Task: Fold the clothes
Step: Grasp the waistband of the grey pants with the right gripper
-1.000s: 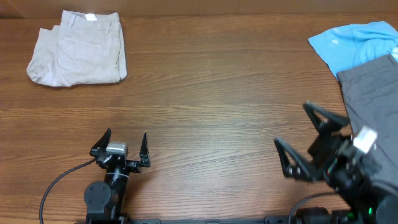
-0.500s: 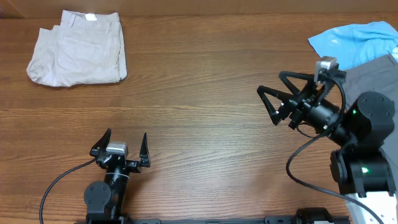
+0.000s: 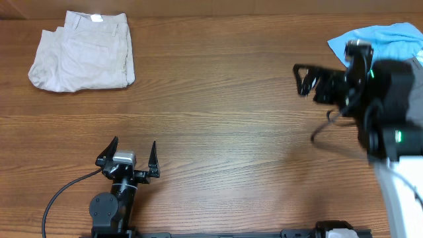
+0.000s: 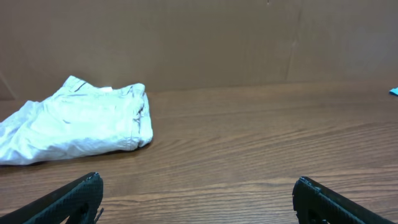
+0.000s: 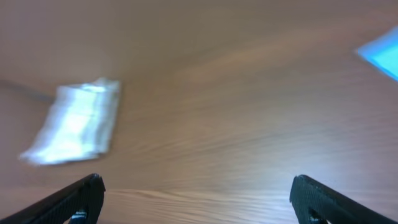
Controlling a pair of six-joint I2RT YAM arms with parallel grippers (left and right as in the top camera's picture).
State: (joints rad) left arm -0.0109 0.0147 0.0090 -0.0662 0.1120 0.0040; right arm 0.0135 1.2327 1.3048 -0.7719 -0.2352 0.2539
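Folded beige khaki shorts (image 3: 82, 51) lie at the table's far left; they also show in the left wrist view (image 4: 81, 121) and, blurred, in the right wrist view (image 5: 74, 130). A light-blue T-shirt (image 3: 386, 38) lies crumpled at the far right, and a corner of it shows in the right wrist view (image 5: 382, 53). The grey shorts are hidden under my right arm. My right gripper (image 3: 303, 79) is open and empty above bare table, left of the T-shirt. My left gripper (image 3: 129, 153) is open and empty near the front edge. No black garment is in view.
The wooden table (image 3: 218, 112) runs between the two piles. A black cable (image 3: 59, 198) trails from the left arm's base at the front left. A brown wall (image 4: 249, 43) stands behind the table's far edge.
My right arm has lowered from the front right and swung toward the far right, so it now covers the grey shorts. The gripper stays open. The left arm has not moved.
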